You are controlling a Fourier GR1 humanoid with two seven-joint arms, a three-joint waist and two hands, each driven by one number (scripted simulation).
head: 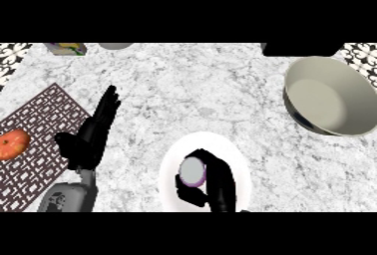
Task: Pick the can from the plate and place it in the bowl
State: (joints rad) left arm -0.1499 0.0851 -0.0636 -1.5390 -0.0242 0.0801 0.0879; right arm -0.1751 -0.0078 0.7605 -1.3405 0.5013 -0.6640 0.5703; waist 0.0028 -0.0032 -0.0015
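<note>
A white plate (pixel 237 154) lies on the marble counter at the lower middle. On it stands a can (pixel 192 171) with a grey top and purple side. My right hand (pixel 218 183) is over the plate, its fingers and thumb curled round the can from the right and below. A large beige bowl (pixel 331 97) with a dark outer wall sits at the upper right, well away from the hand. My left hand (pixel 92 134) rests open at the left, fingers pointing up, holding nothing.
A dark patterned placemat (pixel 37 124) lies at the left with an orange fruit (pixel 12 144) on it. At the far edge are a small box (pixel 66 48), a grey round object (pixel 115 46) and a black object (pixel 298 49).
</note>
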